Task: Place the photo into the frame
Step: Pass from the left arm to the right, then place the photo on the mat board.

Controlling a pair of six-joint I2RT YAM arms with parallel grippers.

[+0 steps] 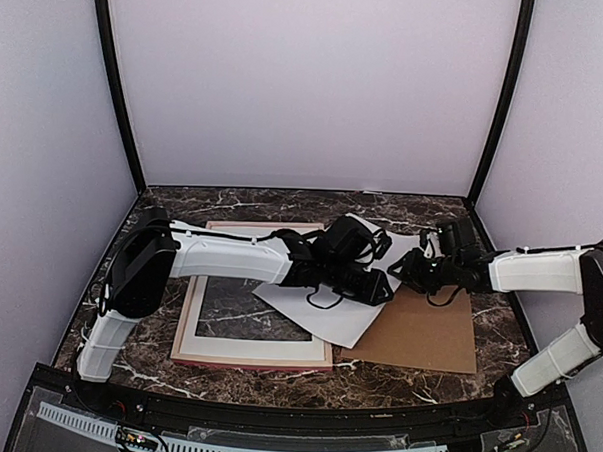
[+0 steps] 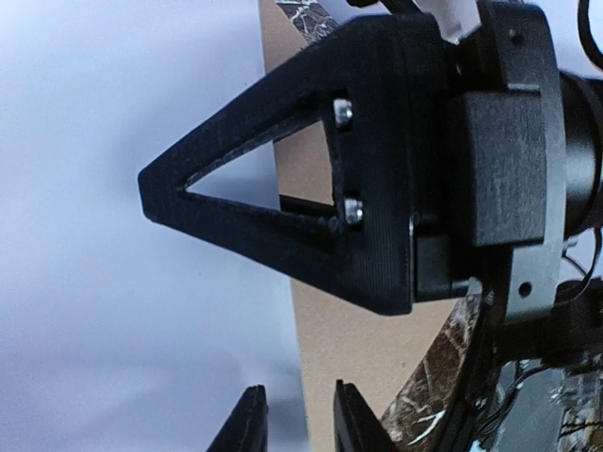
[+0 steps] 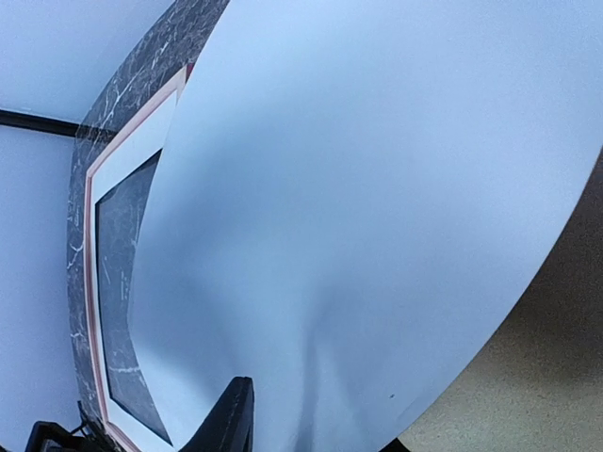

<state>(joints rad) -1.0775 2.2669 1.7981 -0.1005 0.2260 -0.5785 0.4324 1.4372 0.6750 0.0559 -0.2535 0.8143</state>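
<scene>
The frame [image 1: 192, 321] lies pale reverse up at the left middle, with a thin pink edge showing. The photo [image 1: 328, 312] lies white reverse up, across the frame's right side and the brown backing board [image 1: 422, 336]. My right gripper [image 1: 402, 270] is closing on the photo's far right edge. In the right wrist view the sheet [image 3: 377, 188] bulges and creases at the gripper [image 3: 311, 435]. One finger [image 3: 231, 419] shows above the sheet and the other is mostly hidden beneath it. My left gripper [image 1: 384, 288] hovers open just over the photo's right edge [image 2: 141, 311]. Its jaws [image 2: 301, 424] stand a little apart.
The backing board [image 2: 339, 330] lies on the dark marble table [image 1: 275, 380], right of the frame. The right gripper's finger [image 2: 283, 217] hangs close in front of the left wrist camera. Lilac walls enclose the back and sides. The frame's opening [image 3: 118, 282] shows bare marble.
</scene>
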